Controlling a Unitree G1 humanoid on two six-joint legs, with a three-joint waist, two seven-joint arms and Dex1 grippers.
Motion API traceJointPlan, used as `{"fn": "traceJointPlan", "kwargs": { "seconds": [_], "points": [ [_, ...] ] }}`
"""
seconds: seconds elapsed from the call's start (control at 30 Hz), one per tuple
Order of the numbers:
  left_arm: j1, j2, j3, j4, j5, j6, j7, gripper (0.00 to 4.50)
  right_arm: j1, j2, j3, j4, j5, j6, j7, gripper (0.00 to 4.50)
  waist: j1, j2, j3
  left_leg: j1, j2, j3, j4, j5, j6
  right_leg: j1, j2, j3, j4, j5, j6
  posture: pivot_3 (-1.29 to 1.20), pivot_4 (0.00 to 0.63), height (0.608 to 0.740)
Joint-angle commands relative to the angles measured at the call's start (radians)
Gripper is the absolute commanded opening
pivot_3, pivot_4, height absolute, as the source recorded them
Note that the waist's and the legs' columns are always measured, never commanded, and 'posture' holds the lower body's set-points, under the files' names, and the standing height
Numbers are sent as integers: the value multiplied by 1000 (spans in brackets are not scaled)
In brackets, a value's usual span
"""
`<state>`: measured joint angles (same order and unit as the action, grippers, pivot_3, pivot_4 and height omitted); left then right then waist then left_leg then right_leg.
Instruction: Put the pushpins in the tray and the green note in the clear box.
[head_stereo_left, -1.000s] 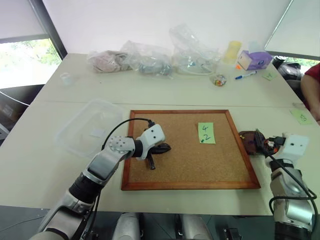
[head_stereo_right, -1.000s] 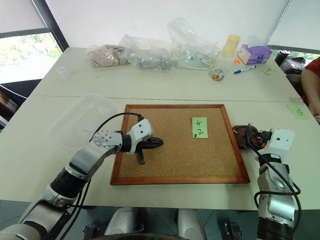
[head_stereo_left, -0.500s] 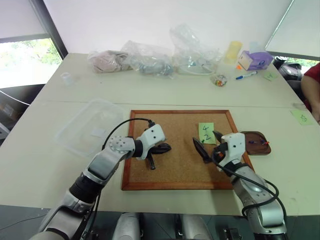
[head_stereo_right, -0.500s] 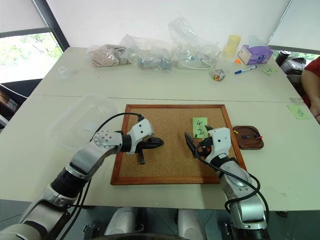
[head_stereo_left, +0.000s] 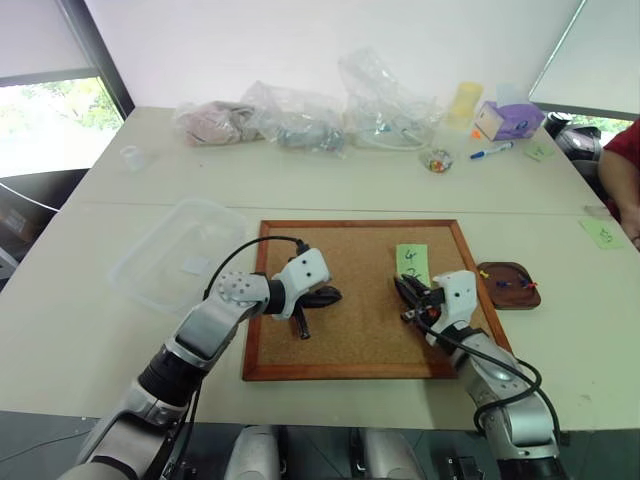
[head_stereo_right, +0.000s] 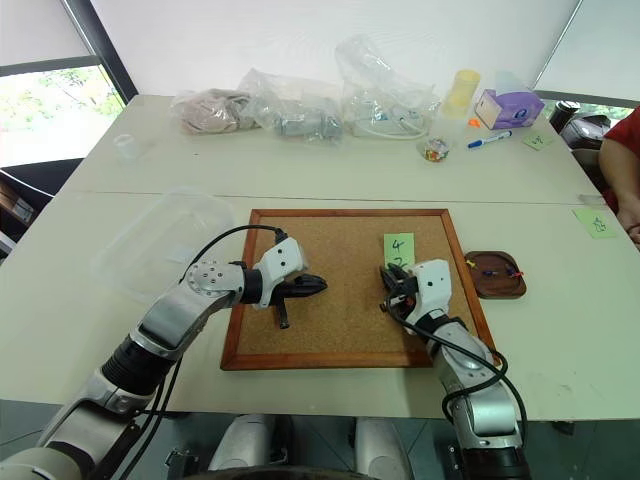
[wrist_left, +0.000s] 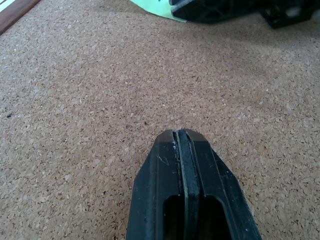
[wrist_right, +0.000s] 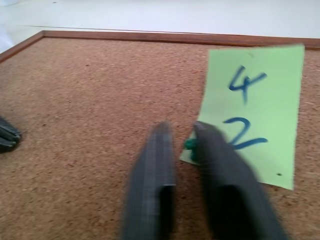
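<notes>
- Tabletop (head_stereo_left: 330, 185) of pale cream, two tables butted together, window at my left, white wall behind; soft clear plastic bags (head_stereo_left: 300, 115) and a purple tissue box (head_stereo_left: 509, 119) line the far edge, and a person's arm (head_stereo_left: 622, 178) shows at far right.
- On it I see the wood-framed cork board (head_stereo_left: 350, 330), the translucent clear plastic box (head_stereo_left: 178, 255) beside its left edge, and the small dark brown wooden tray (head_stereo_left: 509, 285) beside its right edge with red, blue and yellow pushpins (head_stereo_left: 512, 285) inside.
- A second ago my right gripper (wrist_right: 181, 145) hung spread over that tray; it has swung left onto the board and drawn its fingers nearly together.
- My left gripper (wrist_left: 182, 136) has stayed put, fingers pressed shut on nothing, over bare cork.
- The light green sticky note marked "4" and "2" (wrist_right: 252, 107) lies on the board; the right fingertips meet at its lower corner, seemingly pinching a small green pin (wrist_right: 190, 145), though blur leaves me unsure.
</notes>
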<state>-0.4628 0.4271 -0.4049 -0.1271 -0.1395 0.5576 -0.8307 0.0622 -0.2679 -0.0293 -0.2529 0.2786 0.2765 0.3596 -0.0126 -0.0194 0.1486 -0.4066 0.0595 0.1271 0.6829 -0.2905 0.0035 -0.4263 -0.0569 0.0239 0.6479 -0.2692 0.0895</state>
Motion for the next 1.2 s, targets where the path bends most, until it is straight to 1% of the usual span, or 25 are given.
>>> {"fn": "traceJointPlan", "kwargs": {
  "seconds": [0.03, 0.27, 0.4, 0.57, 0.8, 1.0, 1.1, 1.2],
  "points": [
    [0, -4, 16, -11, 3, -9, 5, 0, -1, 10, 5, -4, 10, 8, 8, 25, 0, 0, 0, 0, 0, 0, 0, 0, 0, 0, 0, 0, 0, 0, 0, 0, 150, 737],
    [1, 3, 18, -9, 3, -15, 1, 0, 6, 6, -3, -11, -1, 8, 0, 25, 0, 0, 0, 0, 0, 0, 0, 0, 0, 0, 0, 0, 0, 0, 0, 0, 150, 737],
    [-10, 3, 29, 4, -7, -20, -9, 0, -1, -4, -31, -40, -18, -17, -23, 25, 0, 0, 0, 0, 0, 0, 0, 0, 0, 0, 0, 0, 0, 0, 0, 0, 150, 737],
    [-41, -13, 81, 48, -58, -13, -33, 0, -9, -10, -76, -149, 3, -18, -44, 25, 1, 0, 0, -1, 0, 0, 0, 0, 0, -1, 0, 0, 0, 0, 0, 0, 150, 737],
    [-126, -52, 158, 140, -154, 7, -96, 0, -7, -16, -67, -237, 15, 38, -47, 25, 1, 0, 0, -1, 0, 0, 0, 0, 0, -1, 0, 0, 0, 1, 2, 0, 150, 737],
    [-161, -74, 149, 187, -177, 24, -145, 0, -18, -8, -70, -254, 23, 58, -57, 25, 0, 0, 0, -1, 0, 1, 0, 0, 0, -1, 0, 0, 0, 1, 2, 0, 150, 737],
    [-272, -180, 259, 292, -278, 133, -85, 0, -13, -11, -66, -266, 21, 63, -60, 25, 6, -1, 1, -1, 0, 1, 1, 0, 0, -1, 1, -1, 0, 1, 2, 0, 150, 737],
    [-402, -282, 397, 428, -431, 341, -35, 0, -20, -17, -60, -282, 17, 71, -60, 25, 3, -2, 1, -3, -2, 0, 2, 0, 0, 0, 0, -1, -1, 2, 3, 0, 150, 737]
  ]
}}
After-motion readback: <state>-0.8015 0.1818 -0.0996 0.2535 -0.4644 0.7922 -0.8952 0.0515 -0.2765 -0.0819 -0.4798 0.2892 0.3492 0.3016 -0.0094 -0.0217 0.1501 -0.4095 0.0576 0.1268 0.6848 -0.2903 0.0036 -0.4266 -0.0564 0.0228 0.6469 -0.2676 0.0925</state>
